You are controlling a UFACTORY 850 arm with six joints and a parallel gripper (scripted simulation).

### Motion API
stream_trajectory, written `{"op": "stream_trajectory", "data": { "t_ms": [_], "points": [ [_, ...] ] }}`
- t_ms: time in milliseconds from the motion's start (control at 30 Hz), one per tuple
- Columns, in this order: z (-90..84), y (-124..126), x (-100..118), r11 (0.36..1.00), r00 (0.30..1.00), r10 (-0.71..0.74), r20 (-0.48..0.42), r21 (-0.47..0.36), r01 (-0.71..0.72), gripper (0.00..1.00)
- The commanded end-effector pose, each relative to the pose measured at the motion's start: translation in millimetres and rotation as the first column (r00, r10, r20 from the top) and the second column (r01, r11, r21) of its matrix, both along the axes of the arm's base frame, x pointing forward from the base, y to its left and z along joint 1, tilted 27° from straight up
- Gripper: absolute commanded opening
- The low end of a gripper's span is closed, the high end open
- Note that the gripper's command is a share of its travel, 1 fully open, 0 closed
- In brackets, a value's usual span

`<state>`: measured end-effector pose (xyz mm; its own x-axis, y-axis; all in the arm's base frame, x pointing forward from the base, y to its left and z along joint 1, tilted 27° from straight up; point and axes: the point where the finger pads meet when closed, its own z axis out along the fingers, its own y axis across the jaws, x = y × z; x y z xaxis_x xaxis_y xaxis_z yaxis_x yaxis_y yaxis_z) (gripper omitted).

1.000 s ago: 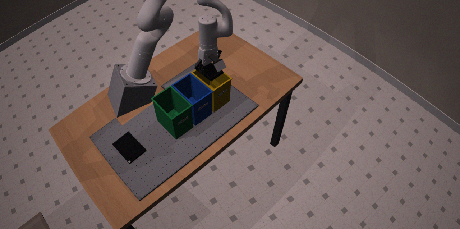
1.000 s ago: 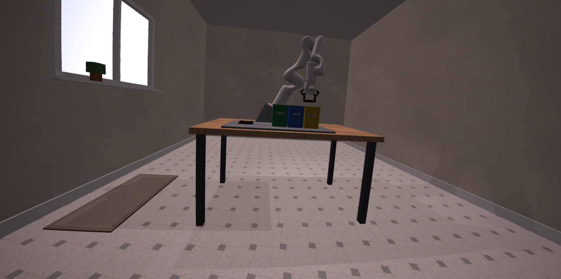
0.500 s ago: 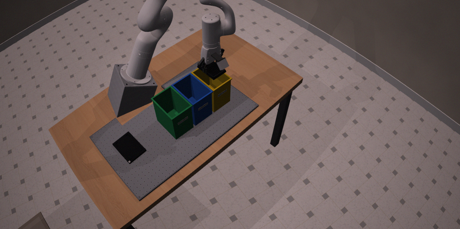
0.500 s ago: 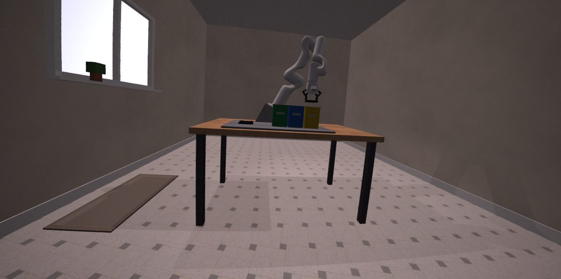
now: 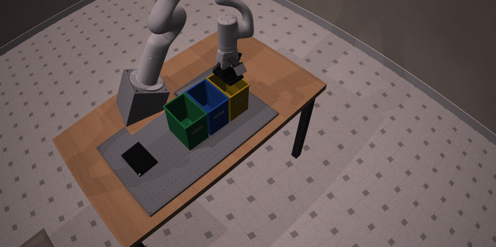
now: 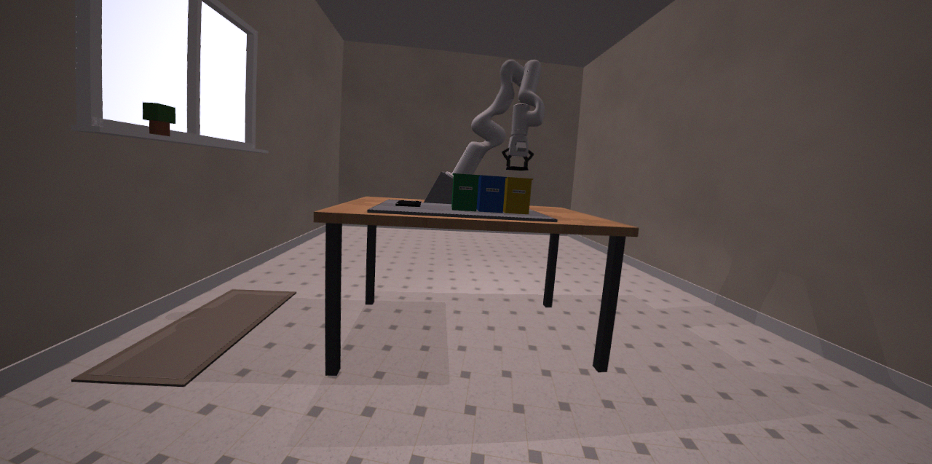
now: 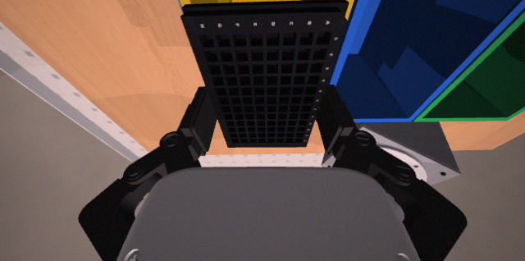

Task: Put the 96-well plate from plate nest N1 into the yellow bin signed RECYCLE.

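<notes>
Gripper [image 7: 264,119] clamped on the 96-well plate [image 7: 262,76], fingers spread wide across the plate's short width, one on each long side. Hold is near one end, so most of the plate sticks out ahead of the fingers.

Plate hangs above the yellow bin [image 5: 238,97], over its half toward the arm's side of the bench. Yellow bin is the end one of the row, nearest the near right corner of the bench as the exterior view shows it; blue bin [image 5: 213,108] touches it, green bin [image 5: 188,123] next along. All three upright.

Likely reason for the high carry: plate clears the rims, and a drop from over the mouth is allowed.

Plate lies roughly level, wells facing up toward the wrist. Long axis runs along the bin's long mouth, free end pointing toward the signed wall.

Plate nest N1 [image 5: 139,158] sits well apart, toward the bench's other end.

Judgement: nudge further over the mouth, then release.
</notes>
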<state>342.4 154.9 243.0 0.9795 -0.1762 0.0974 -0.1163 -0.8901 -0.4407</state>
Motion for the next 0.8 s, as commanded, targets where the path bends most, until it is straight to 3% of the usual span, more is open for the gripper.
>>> {"op": "stream_trajectory", "data": {
  "t_ms": [0,300,767],
  "points": [
    [0.4,0,0,1.000,1.000,0.000,0.001,0.000,0.000,0.00],
    [0.2,-1,0,1.000,1.000,0.000,0.001,0.000,0.000,0.00],
    [-16.4,7,3,1.000,1.000,0.000,0.001,0.000,0.000,0.00]
  ]
}}
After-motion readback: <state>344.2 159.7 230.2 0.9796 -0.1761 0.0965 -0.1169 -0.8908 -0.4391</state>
